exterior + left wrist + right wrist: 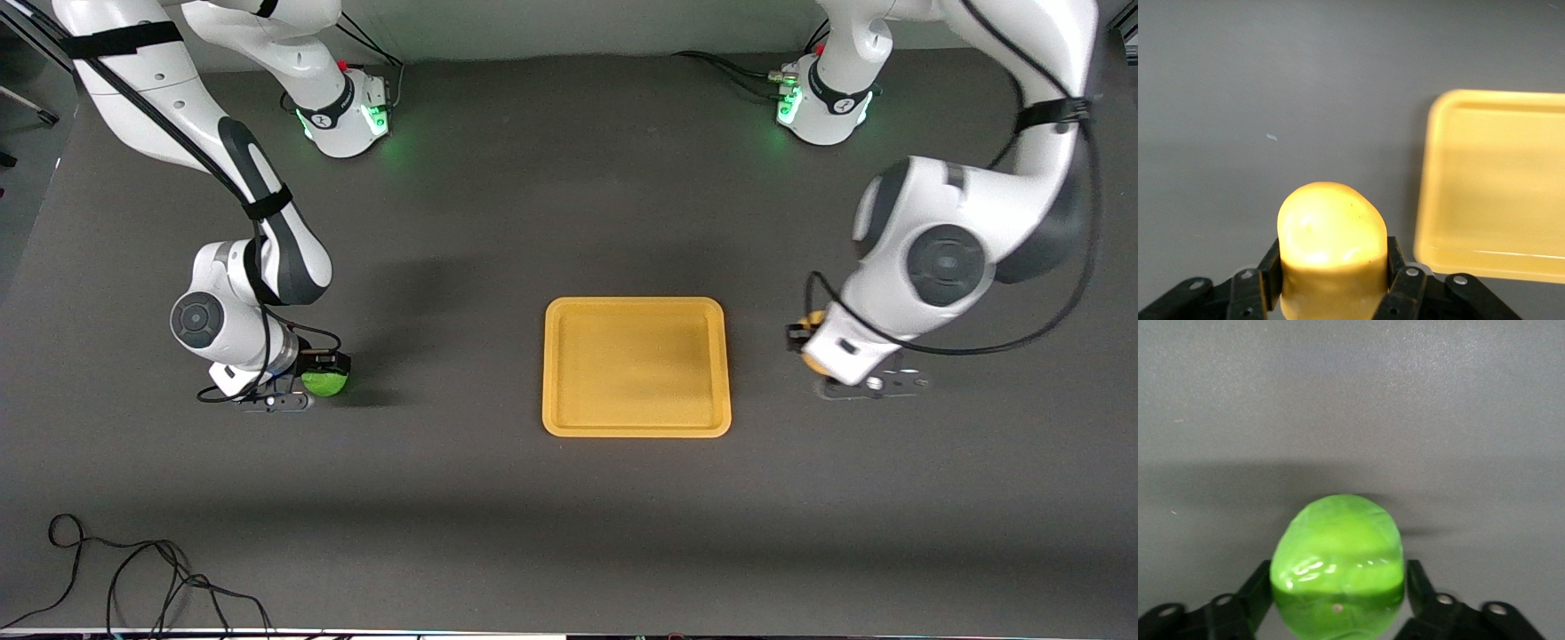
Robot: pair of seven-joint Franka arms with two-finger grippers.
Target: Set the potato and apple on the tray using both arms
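The green apple [325,382] sits between the fingers of my right gripper [322,375], which is closing on it low over the table toward the right arm's end. It fills the right wrist view [1337,560], with the gripper's fingers on both sides. My left gripper [805,343] is shut on the yellow-orange potato [810,319], raised above the table beside the tray at the left arm's end; the wrist hides most of it. The left wrist view shows the potato [1330,247] in the gripper [1331,283]. The orange-yellow tray [637,430] lies flat between the grippers and holds nothing; it also shows in the left wrist view [1498,173].
A loose black cable [133,578] lies on the dark table near the front camera at the right arm's end. The two arm bases [347,111] [822,102] stand along the table's edge farthest from the front camera.
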